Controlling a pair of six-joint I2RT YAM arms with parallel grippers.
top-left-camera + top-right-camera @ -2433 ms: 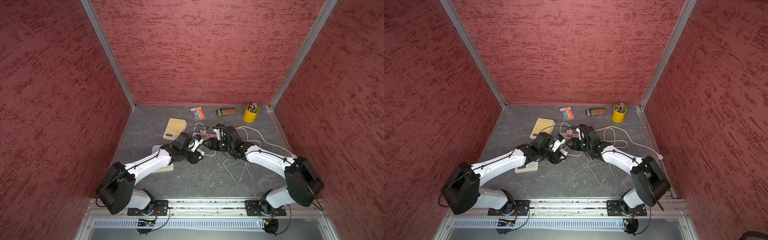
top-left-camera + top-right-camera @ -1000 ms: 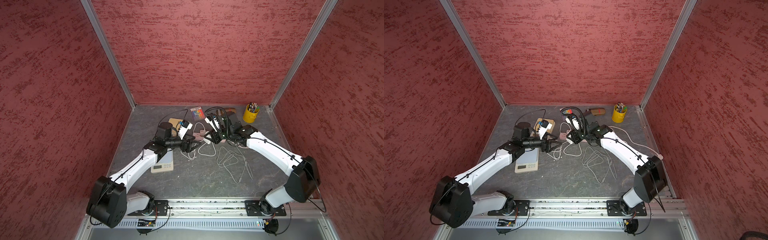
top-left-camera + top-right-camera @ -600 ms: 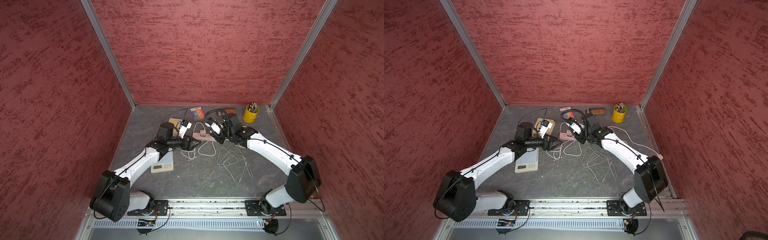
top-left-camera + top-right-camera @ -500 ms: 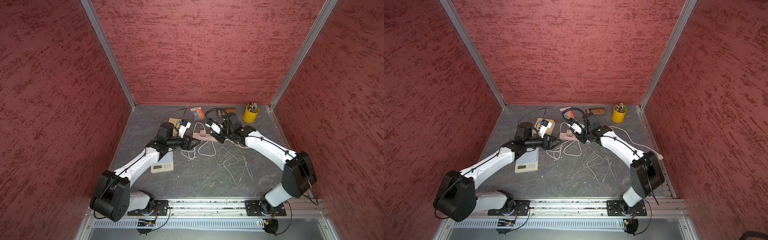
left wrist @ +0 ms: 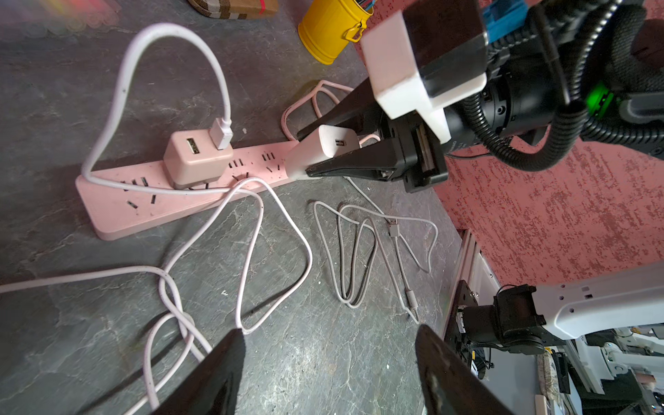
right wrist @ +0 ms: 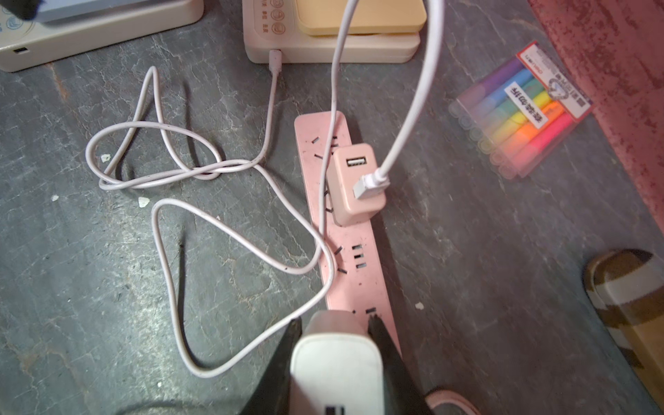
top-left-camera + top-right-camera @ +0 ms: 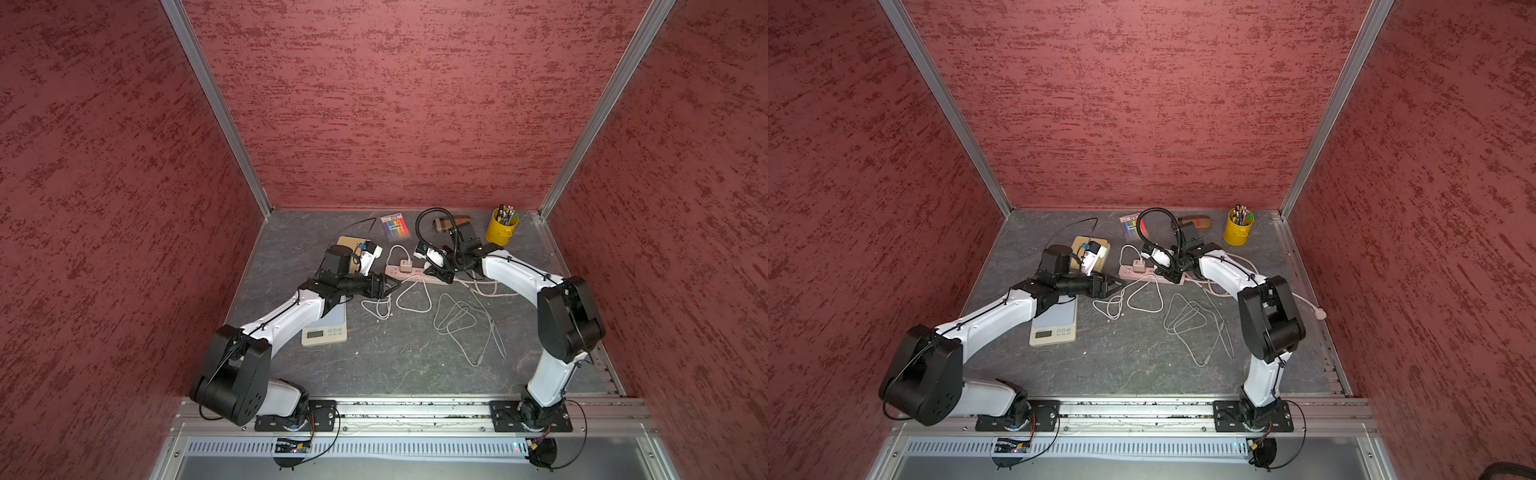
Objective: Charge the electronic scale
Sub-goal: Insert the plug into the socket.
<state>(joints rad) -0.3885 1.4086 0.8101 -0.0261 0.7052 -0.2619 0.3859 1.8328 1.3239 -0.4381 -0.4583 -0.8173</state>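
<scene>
Centrally, just right of the middle in both top views, the right gripper is seen clamped on a white USB charger. The charger's base meets the right-hand end of the pink power strip; whether its prongs are seated cannot be told.

The left gripper is held with its jaws spread wide and nothing between them. It is beside the strip's left end, over a looped white cable. A pink adapter is plugged into the strip, and a cable plug is seated in the side of a wood-topped scale.

The electronic scale lies left of centre. Its long axis runs from the lower to the upper part of the frame, with the display toward the lower edge. Its far half is covered by the left arm. Its side port is shown in the right wrist view, where the body is cut off by the frame.

Bare table is left in the lower middle, between this scale and a loose grey cable. Along the table's upper edge are set a marker pack, a striped case partly hidden behind the right arm, and a yellow pen cup.
</scene>
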